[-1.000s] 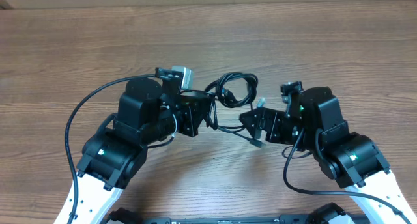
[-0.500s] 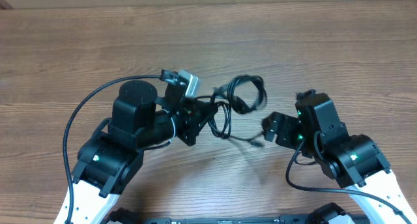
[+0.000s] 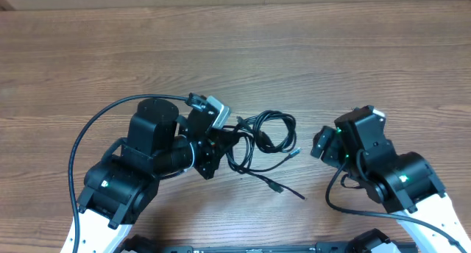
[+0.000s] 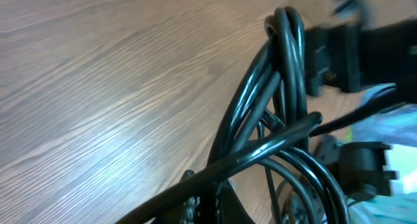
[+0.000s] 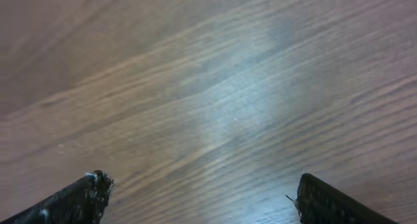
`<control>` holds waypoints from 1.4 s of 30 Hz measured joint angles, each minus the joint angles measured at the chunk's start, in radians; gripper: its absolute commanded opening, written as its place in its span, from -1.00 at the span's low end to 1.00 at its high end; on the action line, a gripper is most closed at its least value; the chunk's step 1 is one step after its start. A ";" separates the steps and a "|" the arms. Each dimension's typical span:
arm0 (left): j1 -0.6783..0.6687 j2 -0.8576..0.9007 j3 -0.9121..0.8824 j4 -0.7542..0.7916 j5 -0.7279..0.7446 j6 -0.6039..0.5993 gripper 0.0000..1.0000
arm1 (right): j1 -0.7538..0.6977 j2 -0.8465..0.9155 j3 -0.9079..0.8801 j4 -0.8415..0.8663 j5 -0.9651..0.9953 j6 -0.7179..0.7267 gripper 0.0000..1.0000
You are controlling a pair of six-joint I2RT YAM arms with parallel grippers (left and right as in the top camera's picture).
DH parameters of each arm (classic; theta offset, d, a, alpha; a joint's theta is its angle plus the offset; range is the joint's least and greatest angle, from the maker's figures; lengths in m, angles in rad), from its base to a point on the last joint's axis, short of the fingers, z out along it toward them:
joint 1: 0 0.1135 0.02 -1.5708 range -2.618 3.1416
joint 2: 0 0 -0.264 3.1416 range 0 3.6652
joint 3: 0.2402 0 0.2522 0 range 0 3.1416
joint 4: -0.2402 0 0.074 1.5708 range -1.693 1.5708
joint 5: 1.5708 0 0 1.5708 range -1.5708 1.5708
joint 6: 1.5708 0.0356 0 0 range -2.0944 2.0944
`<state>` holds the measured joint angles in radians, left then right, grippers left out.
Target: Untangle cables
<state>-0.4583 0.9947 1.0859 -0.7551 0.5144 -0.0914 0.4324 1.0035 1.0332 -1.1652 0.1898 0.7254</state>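
Note:
The cables (image 3: pixel 262 137) are a tangle of thin black loops held up above the wooden table between my two arms. One loose plug end (image 3: pixel 277 187) trails toward the front. My left gripper (image 3: pixel 223 144) is shut on the left side of the tangle. In the left wrist view the black loops (image 4: pixel 287 68) fill the frame just past the left gripper's fingers (image 4: pixel 215 201), with one strand crossing them. My right gripper (image 3: pixel 318 143) is open and empty, apart from the tangle on its left. The right wrist view shows only bare wood between the right gripper's spread fingertips (image 5: pixel 202 191).
A thick black wire (image 3: pixel 81 146) arcs out from the left arm over the table. The right arm's black body (image 4: pixel 365 48) shows beyond the loops in the left wrist view. Bare wooden table (image 3: pixel 235 54) stretches across the back.
My right gripper has drawn back to the right. The tangle has shifted toward the front, its loose end now hanging in the air. My left gripper moved the same way.

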 measured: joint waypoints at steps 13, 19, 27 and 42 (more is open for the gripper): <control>0.000 0.000 0.000 0.067 0.028 0.037 -0.92 | 0.000 -0.171 0.109 0.232 -0.402 -0.430 0.89; 0.000 0.000 0.000 0.083 0.154 0.080 -0.92 | 0.000 -0.162 0.109 0.240 -0.458 -0.505 0.73; 0.000 0.000 0.000 0.125 0.240 0.096 -0.91 | 0.000 -0.162 0.109 0.266 -0.529 -0.564 0.03; 0.000 -0.001 0.000 0.029 0.030 0.009 0.31 | 0.000 -0.161 0.109 0.247 -0.592 -0.594 -0.92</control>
<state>-0.4587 0.9936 1.0859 -0.7265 0.5442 -0.0822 0.4324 0.8425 1.1427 -0.9184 -0.4023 0.1310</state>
